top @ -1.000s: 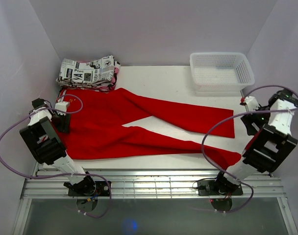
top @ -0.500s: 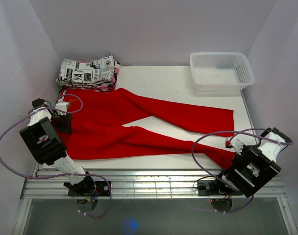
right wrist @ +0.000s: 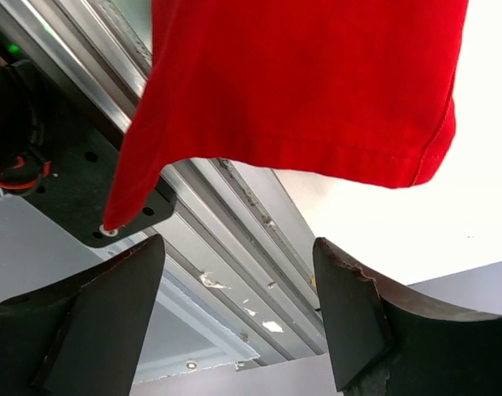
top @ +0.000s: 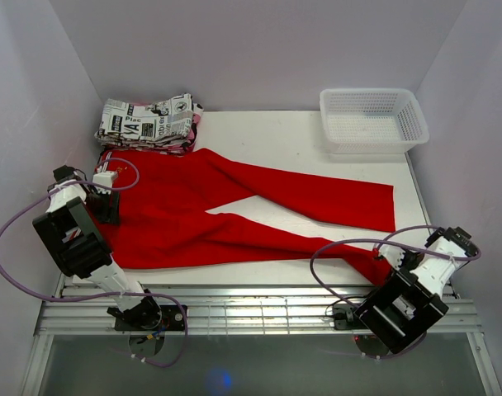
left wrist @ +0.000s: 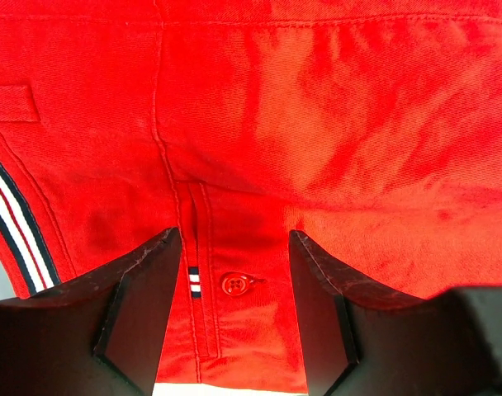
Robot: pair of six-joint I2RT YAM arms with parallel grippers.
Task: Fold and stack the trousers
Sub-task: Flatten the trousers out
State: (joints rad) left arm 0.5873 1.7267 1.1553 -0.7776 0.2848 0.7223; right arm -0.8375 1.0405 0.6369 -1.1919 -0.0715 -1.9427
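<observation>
**Inspector:** Left claw (left wrist: 233, 239) first. What state?

**Onlooker:** Jaws apart, poised over the waistband (left wrist: 243, 338), one finger either side of the button (left wrist: 234, 285). Nothing is pinched. I cannot tell whether the tips touch the cloth.

**Inspector:** Right claw (right wrist: 239, 247)?

**Onlooker:** Also apart, holding nothing. It sits low at the near right edge, just beside the cuff (right wrist: 342, 157) that droops over the rail (right wrist: 234, 214), and is clear of it.

**Inspector:** Trousers (top: 201, 214)?

**Onlooker:** Spread unfolded across the table (top: 267, 132), with the waist at the left and the legs running right in a narrow V.

**Inspector:** Step in hand?

**Onlooker:** I judge both ends are being lined up for a grip, ahead of the first fold. No fold has been made.

**Inspector:** Next move?

**Onlooker:** The right claw likely has to move around the hanging cuff and close on the hem. The left must catch the waistband without bunching it.
</observation>
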